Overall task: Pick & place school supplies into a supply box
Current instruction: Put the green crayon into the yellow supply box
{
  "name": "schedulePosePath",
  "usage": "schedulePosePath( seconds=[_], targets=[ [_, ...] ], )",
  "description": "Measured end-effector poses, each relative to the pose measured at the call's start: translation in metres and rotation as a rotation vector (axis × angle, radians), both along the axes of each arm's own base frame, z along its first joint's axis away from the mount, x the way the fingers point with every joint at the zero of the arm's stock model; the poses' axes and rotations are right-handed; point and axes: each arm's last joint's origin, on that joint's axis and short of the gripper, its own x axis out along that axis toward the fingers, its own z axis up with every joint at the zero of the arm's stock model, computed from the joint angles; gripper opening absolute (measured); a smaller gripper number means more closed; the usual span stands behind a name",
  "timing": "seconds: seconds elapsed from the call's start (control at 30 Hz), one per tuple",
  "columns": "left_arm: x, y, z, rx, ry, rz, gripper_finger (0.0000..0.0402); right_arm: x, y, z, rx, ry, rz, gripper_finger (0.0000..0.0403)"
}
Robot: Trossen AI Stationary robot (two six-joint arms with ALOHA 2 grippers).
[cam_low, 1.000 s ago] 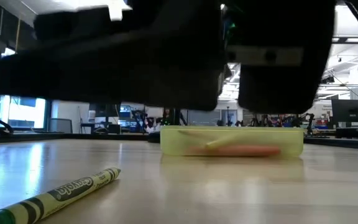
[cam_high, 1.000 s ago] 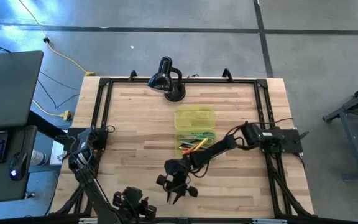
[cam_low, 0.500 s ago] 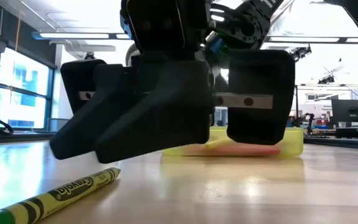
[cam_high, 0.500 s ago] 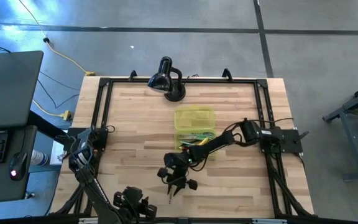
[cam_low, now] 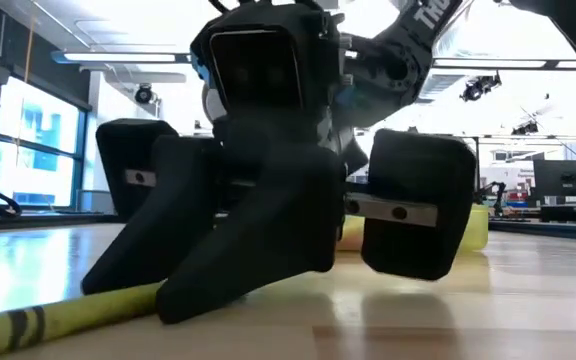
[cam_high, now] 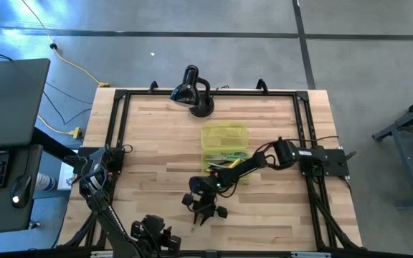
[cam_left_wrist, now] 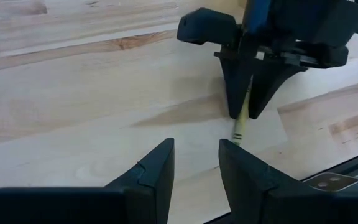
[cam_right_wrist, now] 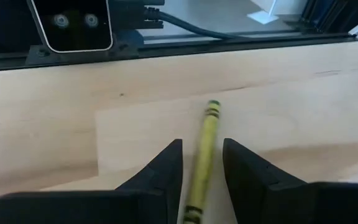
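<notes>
The right gripper (cam_right_wrist: 201, 165) is lowered with its fingers parted astride the yellow crayon (cam_right_wrist: 204, 146), ready to be closed; the box (cam_high: 225, 147) lies behind it.

I count one bench (cam_high: 156, 143), one yellow-green supply box (cam_high: 224, 137) holding several pens that I cannot count exactly, one yellow crayon (cam_right_wrist: 204, 149) lying outside it, one black desk lamp (cam_high: 191, 91), and two robot hands (cam_high: 201, 215) (cam_left_wrist: 196, 165).
</notes>
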Motion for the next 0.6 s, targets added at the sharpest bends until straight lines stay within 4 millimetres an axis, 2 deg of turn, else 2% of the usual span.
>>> schedulePosePath(
  seconds=[0.27, 0.43, 0.6],
  targets=[
    [0.000, 0.000, 0.000, -0.001, -0.001, 0.003, 0.0159, 0.003, -0.014, -0.020, 0.073, 0.120, -0.018, 0.0094],
    [0.000, 0.000, 0.000, -0.002, 0.000, 0.003, 0.0159, 0.003, -0.016, -0.025, 0.073, 0.153, -0.041, 0.0089],
    [0.000, 0.000, 0.000, -0.002, 0.001, 0.003, 0.0159, 0.004, -0.011, -0.023, 0.080, 0.130, -0.055, 0.0034]
  ],
)
